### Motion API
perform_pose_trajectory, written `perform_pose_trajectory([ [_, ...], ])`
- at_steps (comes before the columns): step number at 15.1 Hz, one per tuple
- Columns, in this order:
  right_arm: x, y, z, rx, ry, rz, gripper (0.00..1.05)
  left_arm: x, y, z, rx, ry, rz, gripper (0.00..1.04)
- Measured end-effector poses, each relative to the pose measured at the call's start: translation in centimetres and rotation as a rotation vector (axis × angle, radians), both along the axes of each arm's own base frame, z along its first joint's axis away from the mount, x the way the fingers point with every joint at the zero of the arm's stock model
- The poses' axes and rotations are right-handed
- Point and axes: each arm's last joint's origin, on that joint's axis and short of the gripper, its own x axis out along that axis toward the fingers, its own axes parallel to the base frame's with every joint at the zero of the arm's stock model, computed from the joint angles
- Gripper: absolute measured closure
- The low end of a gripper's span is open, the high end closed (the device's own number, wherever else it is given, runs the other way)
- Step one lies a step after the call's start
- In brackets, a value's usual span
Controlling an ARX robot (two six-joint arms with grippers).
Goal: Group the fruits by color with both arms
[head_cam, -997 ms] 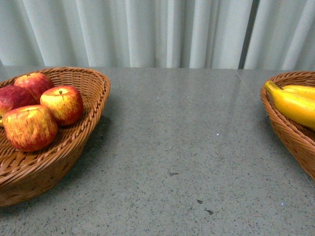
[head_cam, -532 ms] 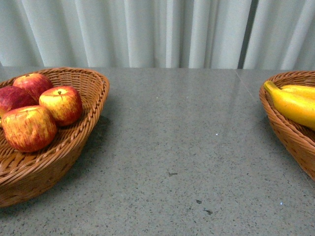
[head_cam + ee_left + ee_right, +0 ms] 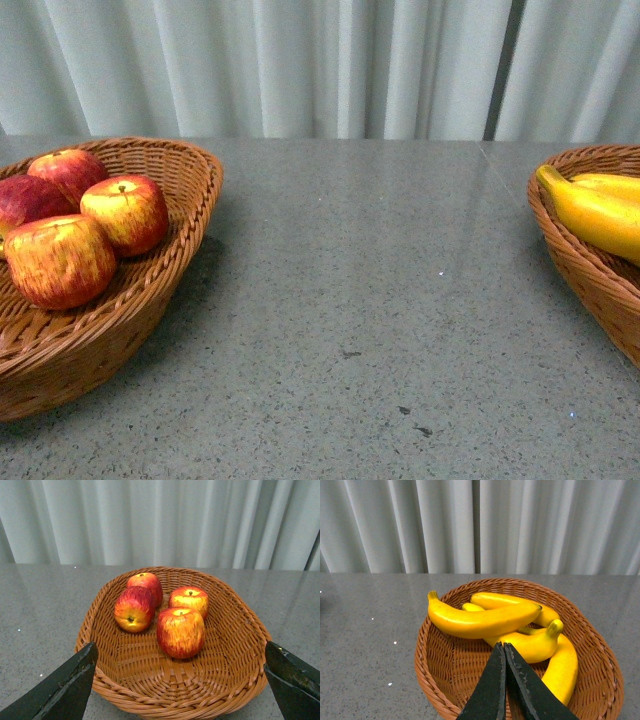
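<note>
Left gripper (image 3: pixel 180 680): fingers (image 3: pixel 65 690) spread wide, holding nothing. The apple basket (image 3: pixel 235 675) sits framed between them, a little beyond the tips. Four red-and-yellow apples (image 3: pixel 181 631) inside, clustered toward the far half of the basket; nearest one stands just ahead of the gap, stem up. One apple (image 3: pixel 134 609) lies tipped on its side.

Right gripper (image 3: pixel 505 680): fingers pressed together, tips touching, nothing between them. Their tips point into the banana basket (image 3: pixel 432 675). Bananas (image 3: pixel 480 620) piled just beyond the tips, the thickest one lying crosswise on top.

Front view: grey table (image 3: pixel 350 300) between the two baskets shows no loose fruit. Reds on one side, yellows on the other, so the sorting looks finished or nearly so.

Handling, my read: apples glossy, round, rigid, likely to slip or roll if pinched off-centre; best taken across the widest middle, from above. Bananas smooth and curved, probably light; grip across the thick mid-section, not the tapered ends. Stacked as they are, lifting one may shift the rest.
</note>
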Motion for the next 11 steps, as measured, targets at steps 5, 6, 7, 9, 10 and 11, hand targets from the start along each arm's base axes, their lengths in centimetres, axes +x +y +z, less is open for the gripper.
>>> perform_pose_trajectory([
  [5,0.0,0.0,-0.8,0.0,0.009,0.0,1.03,0.0,0.0,0.0,0.0,0.0,0.0,0.07],
  [6,0.0,0.0,-1.0,0.0,0.008,0.0,1.03,0.0,0.0,0.0,0.0,0.0,0.0,0.07],
  [7,0.0,0.0,-1.1,0.0,0.004,0.0,1.03,0.0,0.0,0.0,0.0,0.0,0.0,0.07],
  [9,0.0,0.0,-1.2,0.0,0.002,0.0,1.03,0.0,0.0,0.0,0.0,0.0,0.0,0.07],
  [10,0.0,0.0,-2.1,0.0,-0.001,0.001,1.03,0.0,0.0,0.0,0.0,0.0,0.0,0.07],
  [11,0.0,0.0,-2.1,0.0,0.006,0.001,1.03,0.0,0.0,0.0,0.0,-0.001,-0.001,0.07],
])
